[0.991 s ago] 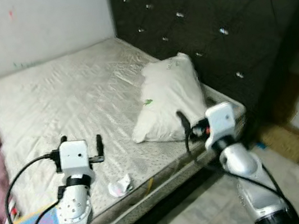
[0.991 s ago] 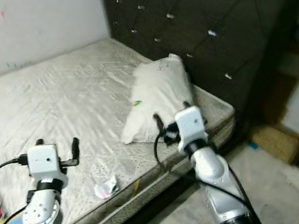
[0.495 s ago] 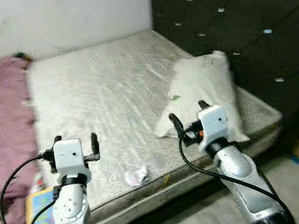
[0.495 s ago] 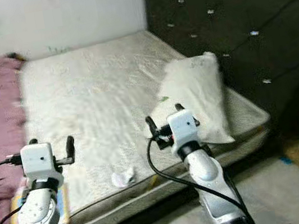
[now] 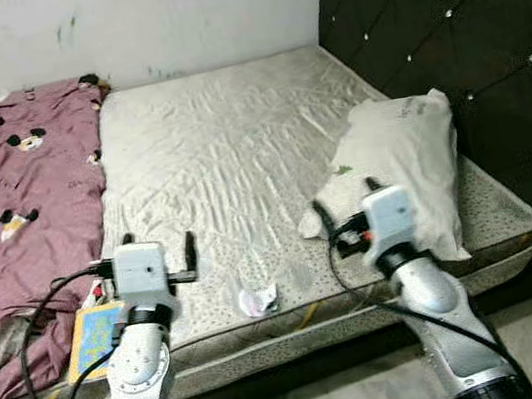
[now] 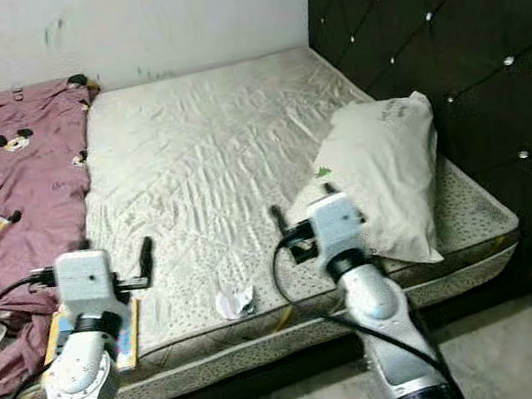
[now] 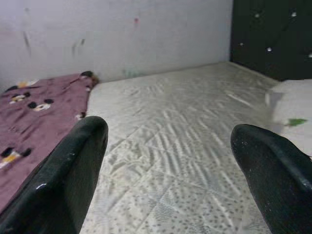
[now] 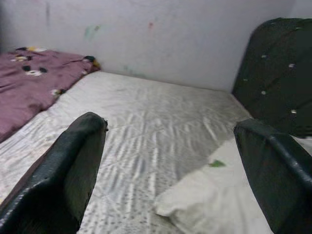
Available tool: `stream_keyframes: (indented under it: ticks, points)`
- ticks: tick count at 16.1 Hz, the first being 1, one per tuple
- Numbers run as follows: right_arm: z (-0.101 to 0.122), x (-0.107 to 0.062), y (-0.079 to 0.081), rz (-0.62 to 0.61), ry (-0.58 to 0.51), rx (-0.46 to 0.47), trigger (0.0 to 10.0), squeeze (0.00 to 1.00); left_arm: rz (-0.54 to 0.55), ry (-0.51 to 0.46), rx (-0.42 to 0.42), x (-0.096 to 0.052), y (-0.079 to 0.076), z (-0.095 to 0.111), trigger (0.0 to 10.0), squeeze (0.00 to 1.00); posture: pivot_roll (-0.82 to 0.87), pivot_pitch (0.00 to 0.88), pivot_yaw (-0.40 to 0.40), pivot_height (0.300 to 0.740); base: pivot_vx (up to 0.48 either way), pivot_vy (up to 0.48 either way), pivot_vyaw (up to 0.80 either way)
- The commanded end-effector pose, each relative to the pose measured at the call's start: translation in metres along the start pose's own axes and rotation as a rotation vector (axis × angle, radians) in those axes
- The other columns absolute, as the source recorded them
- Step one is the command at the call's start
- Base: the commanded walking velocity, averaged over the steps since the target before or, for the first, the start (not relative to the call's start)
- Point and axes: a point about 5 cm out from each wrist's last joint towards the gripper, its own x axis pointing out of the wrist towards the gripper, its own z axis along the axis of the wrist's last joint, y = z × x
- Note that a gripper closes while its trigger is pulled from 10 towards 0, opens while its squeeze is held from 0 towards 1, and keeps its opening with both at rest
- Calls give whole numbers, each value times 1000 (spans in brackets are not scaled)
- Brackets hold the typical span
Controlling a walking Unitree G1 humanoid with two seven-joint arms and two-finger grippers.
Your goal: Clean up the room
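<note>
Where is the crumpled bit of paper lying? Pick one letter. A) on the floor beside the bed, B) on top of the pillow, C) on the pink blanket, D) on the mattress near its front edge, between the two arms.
D: the crumpled paper lies on the bare mattress close to its front edge, between the left gripper and the right gripper, apart from the pillow.

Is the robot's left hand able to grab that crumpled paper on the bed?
Probably yes. The crumpled paper lies near the mattress edge, between both arms, with nothing on top. The left hand is open and empty, hovering just beside it.
</note>
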Motion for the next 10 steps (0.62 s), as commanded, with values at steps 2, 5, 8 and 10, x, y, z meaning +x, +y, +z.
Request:
stream_keyframes:
  ticks: [2,5,8,10]
  points:
    - [2,2,3,7,-7,8,10000,0,6,-19,12,3,6,6,10000,0,8,46,-22,740,0,0,0]
    - [2,3,5,10,-9,9,10000,0,0,-17,11,3,7,6,10000,0,13,44,-17,740,250,0,0]
    - [1,4,5,7,-11,10,10000,0,-16,-21,10,3,6,7,10000,0,14,39,-10,740,290,0,0]
    - [0,4,4,5,-11,9,10000,0,-28,-23,8,4,4,8,10000,0,14,37,-7,740,309,0,0]
